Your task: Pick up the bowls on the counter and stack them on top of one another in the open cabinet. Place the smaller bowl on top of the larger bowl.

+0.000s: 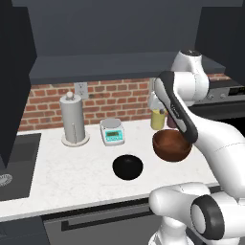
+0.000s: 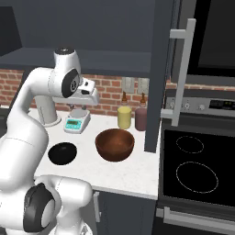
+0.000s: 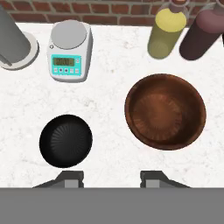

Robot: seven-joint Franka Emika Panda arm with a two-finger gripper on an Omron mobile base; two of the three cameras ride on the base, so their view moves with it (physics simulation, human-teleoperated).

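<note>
Both bowls stand on the counter, well apart from the open cabinet, which is the dark recess above the brick wall. The black bowl sits to the left and the brown bowl to the right, with a strip of bare white counter between them; they do not touch. In the hand view the brown one is clearly wider and deeper, with a lighter ribbed inside. The black one is shallow and glossy.

The gripper hangs above the counter and looks down at a slant. Its two tips show at the bottom of the hand view, with a moderate gap between them, so the jaws are partly open. Nothing is between the tips, and they hold nothing. They are above the bare counter in front of the bowls, nearer than both, about midway between them.

Behind the bowls, near the wall, stands a small scale with a turquoise display. To its left is a paper towel holder. Behind the brown bowl are a yellow jar and a maroon jar, just beside each other. In the right base view a stove with a black top is to the right of the counter. In the left base view a sink is at the left end.
</note>
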